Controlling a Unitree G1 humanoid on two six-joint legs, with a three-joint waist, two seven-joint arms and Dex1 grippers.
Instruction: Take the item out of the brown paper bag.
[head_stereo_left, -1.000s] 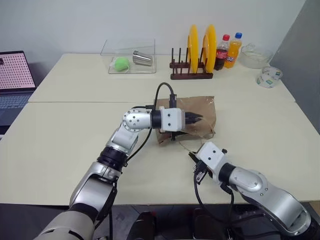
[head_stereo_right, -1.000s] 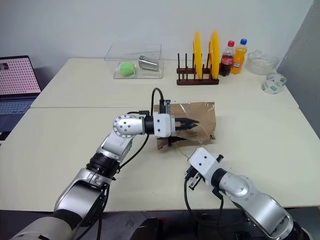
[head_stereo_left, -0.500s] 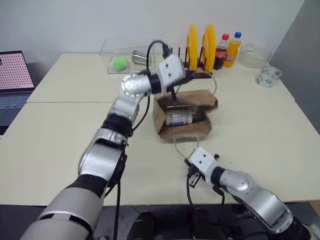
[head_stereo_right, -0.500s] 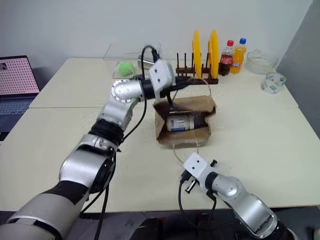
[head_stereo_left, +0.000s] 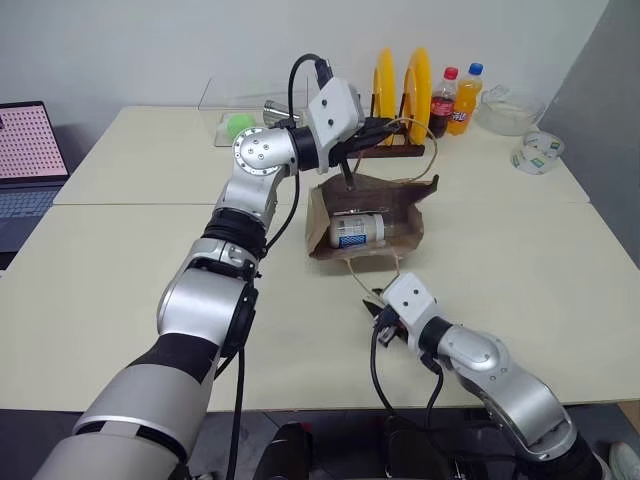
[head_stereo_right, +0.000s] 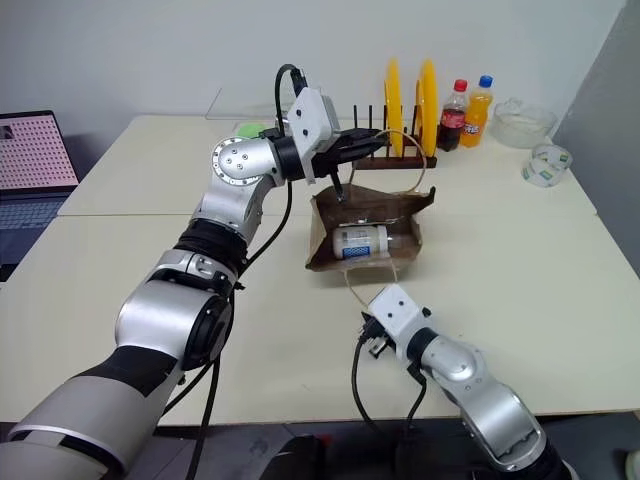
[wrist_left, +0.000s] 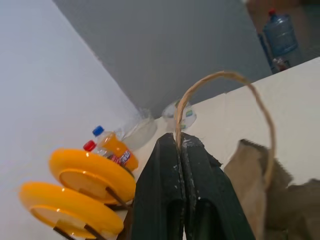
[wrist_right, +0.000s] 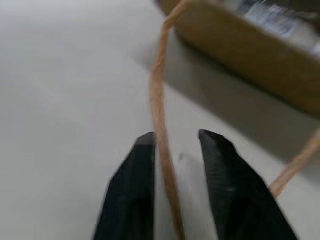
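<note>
The brown paper bag (head_stereo_left: 400, 200) lies mid-table with its mouth held open toward me. Inside it the item (head_stereo_left: 358, 231), a small pale bottle with a white and blue label, lies on its side. My left gripper (head_stereo_left: 385, 127) is shut on the bag's upper cord handle (wrist_left: 225, 75) and holds it raised above the bag. The lower cord handle (head_stereo_left: 375, 275) loops over the table in front of the bag. My right gripper (wrist_right: 177, 137) is low over the table at that loop. It is open, and the cord (wrist_right: 157, 85) runs between its fingers.
Behind the bag stand a wooden rack with two yellow plates (head_stereo_left: 400, 85), a cola bottle (head_stereo_left: 443, 105) and an orange soda bottle (head_stereo_left: 466, 100). A clear box (head_stereo_left: 255, 115) sits at the back, a laptop (head_stereo_left: 30, 150) far left, and a glass bowl (head_stereo_left: 510, 110) and tape roll (head_stereo_left: 538, 153) back right.
My left gripper rose with the upper handle, pulling the flat bag's mouth open so the bottle shows. My right gripper's fingers opened and shifted toward the lower handle.
</note>
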